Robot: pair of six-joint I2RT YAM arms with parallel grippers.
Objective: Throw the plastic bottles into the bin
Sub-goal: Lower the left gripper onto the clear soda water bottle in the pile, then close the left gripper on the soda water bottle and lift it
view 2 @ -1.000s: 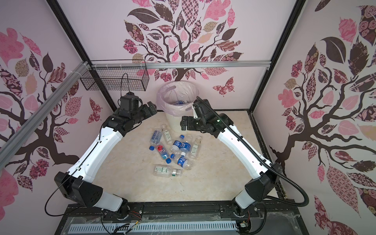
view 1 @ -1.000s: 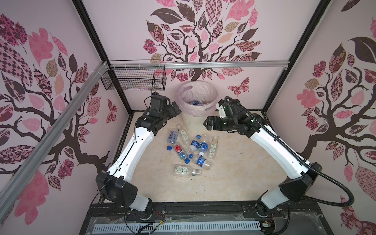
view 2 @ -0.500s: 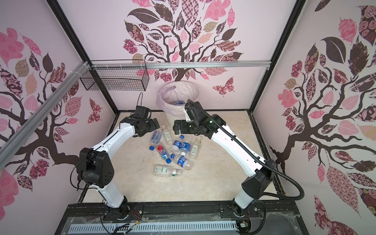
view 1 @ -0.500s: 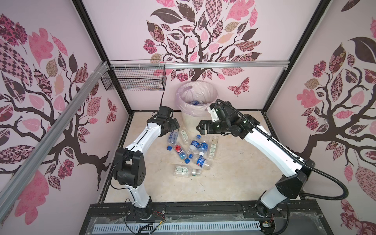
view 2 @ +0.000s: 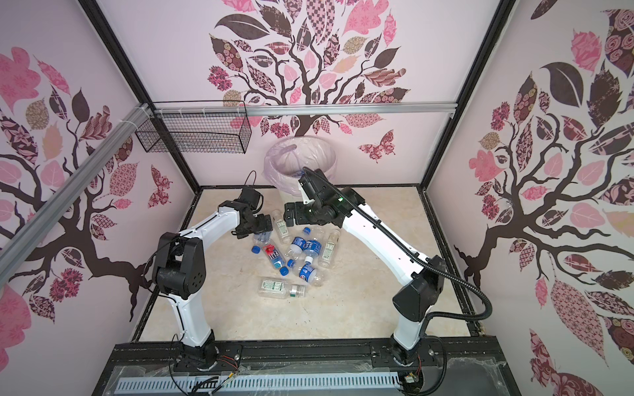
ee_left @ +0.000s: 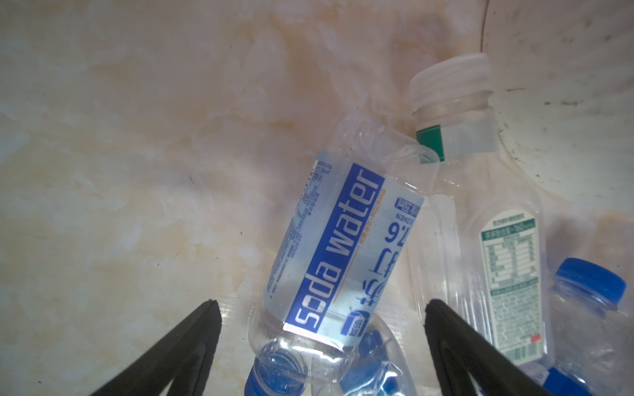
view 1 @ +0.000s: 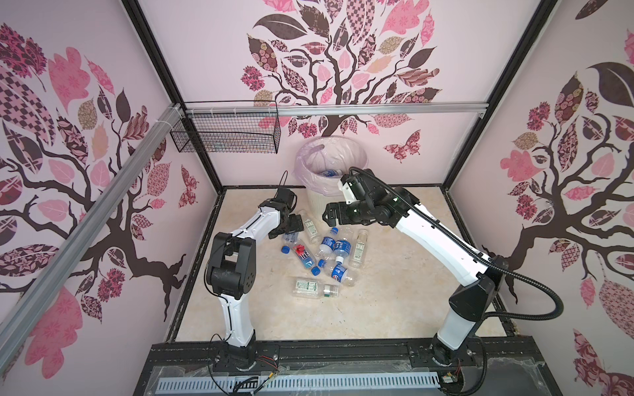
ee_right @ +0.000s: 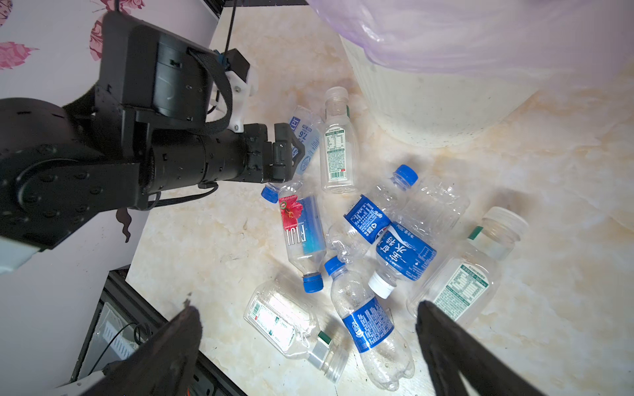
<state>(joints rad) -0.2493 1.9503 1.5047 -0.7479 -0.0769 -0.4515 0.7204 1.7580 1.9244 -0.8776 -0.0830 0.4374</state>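
The fingers of the left gripper are held wide apart, empty, over a clear soda water bottle with a blue label, lying close beside the bin. Those of the right gripper are likewise spread and empty. The plastic bottles, clear, some crumpled, blue- or white-labelled, are strewn on the marbled table before the bin, which is cream, ribbed and lined with a pale pink bag.

Pretty sure this was a robotics lab test booth, not a real room: tree-print wall panels sat in a black metal frame, with an aluminium rail across the back. The left arm and right arm were bolted to a slotted base.
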